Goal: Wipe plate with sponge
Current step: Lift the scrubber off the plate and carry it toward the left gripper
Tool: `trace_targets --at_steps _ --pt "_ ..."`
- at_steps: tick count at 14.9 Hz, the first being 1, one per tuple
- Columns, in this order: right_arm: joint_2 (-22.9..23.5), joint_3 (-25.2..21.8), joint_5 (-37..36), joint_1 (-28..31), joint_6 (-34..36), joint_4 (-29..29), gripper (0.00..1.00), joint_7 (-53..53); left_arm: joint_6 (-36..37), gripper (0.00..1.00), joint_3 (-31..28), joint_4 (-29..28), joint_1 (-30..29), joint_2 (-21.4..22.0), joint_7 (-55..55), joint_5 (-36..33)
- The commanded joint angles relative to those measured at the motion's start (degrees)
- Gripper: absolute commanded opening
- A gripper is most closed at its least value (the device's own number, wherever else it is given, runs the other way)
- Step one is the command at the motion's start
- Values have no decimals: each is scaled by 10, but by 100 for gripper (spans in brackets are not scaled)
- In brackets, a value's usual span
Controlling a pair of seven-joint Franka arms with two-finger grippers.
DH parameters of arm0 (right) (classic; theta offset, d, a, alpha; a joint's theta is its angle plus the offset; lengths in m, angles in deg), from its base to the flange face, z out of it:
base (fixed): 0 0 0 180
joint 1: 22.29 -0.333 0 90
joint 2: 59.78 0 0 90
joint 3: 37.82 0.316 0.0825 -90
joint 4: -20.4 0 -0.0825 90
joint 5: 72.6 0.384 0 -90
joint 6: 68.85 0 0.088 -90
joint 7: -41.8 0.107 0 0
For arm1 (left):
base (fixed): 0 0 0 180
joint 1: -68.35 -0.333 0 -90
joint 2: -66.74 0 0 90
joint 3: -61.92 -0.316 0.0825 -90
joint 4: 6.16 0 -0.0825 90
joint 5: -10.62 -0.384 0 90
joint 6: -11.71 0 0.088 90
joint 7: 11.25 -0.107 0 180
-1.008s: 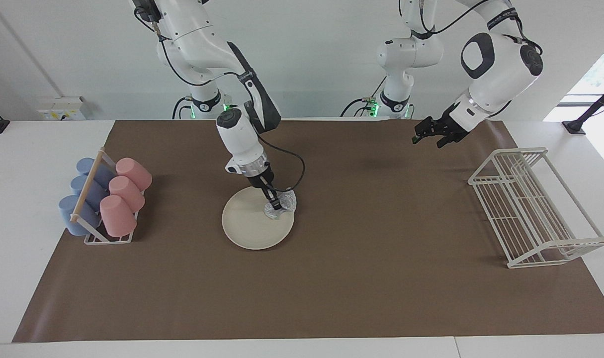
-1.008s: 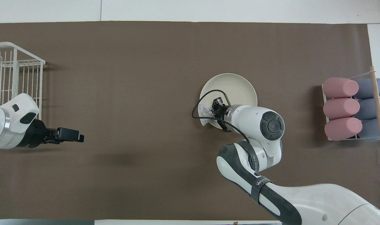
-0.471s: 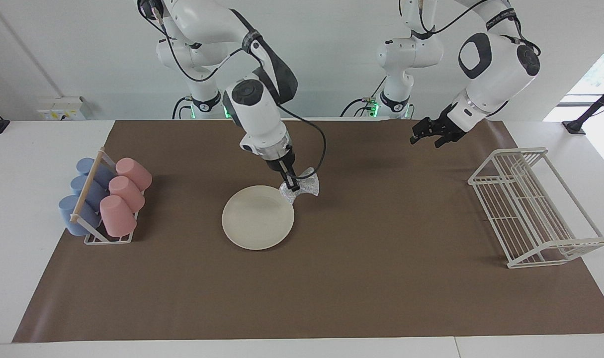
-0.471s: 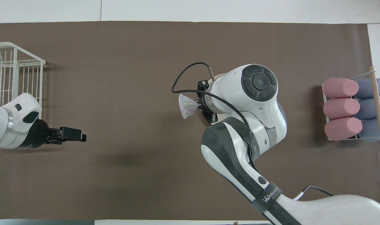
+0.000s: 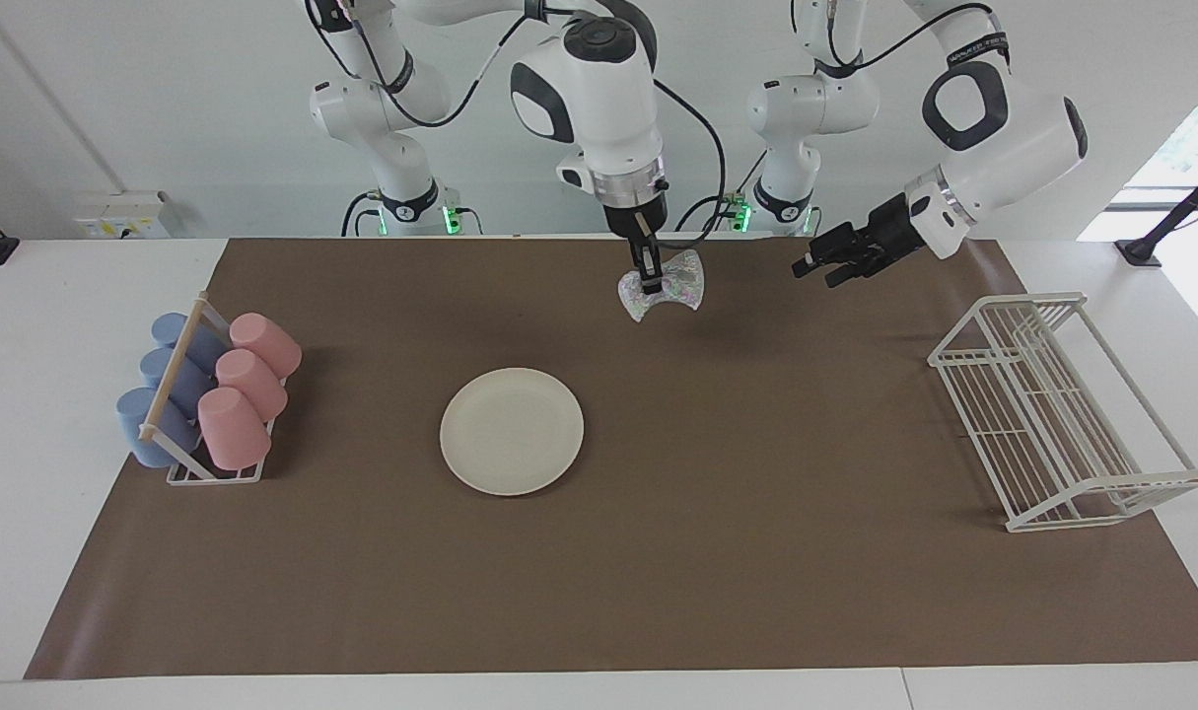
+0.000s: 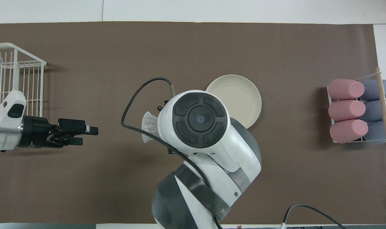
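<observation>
With the right tool (image 5: 648, 281) clamped on the sponge (image 5: 663, 286), raised over bare surface (image 5: 756, 444) nearer the robots than the plate (image 5: 512, 430), it should hold the sponge up for the left tool to take. Left tool (image 5: 823, 266) waits, jaws apart. Overhead, the arm hides most of the sponge; the facing view shows the grip.

Cream-white plate (image 5: 511, 431), silvery glittery sponge (image 5: 669, 287), brown mat (image 5: 756, 552)

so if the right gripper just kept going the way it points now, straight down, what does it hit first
Most likely the bare brown mat. The right gripper points straight down, shut on the sponge, which would touch first. The plate lies off to one side, though depth is hard to judge.
</observation>
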Motion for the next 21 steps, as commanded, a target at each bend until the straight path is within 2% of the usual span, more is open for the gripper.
trace_targets --at_steps 1,4,7,9,11,14,16,18,19,20,21 --pt "-14 3 -27 -20 32 -5 0 51 44 100 0 3 -11 -2 6 100" --pt "-21 3 -74 -39 99 -6 0 52 45 100 1 -17 -4 -8 3 187" --pt "-22 3 -74 -50 98 -6 0 60 47 100 2 -16 19 -46 -46 251" --pt "-21 3 -69 -51 92 -6 0 66 45 100 2 -22 48 -51 -52 260" --pt "-21 3 -73 -51 91 -6 0 68 48 100 2 -37 55 -50 -53 291" --pt "-20 3 -75 -51 91 -7 0 67 51 100 2 -44 76 -58 -58 298" --pt "-20 3 -73 -51 89 -7 0 66 55 92 2 -45 95 -59 -58 298" --pt "-20 3 -73 -51 89 -7 0 66 58 91 2 -54 105 -54 -58 298" --pt "-19 3 -74 -50 89 -7 0 66 59 82 2 -55 106 -54 -58 299" --pt "-20 3 -73 -50 89 -7 0 65 65 65 2 -56 106 -53 -57 299" --pt "-19 3 -73 -50 89 -7 0 65 77 39 2 -57 103 -52 -57 299"
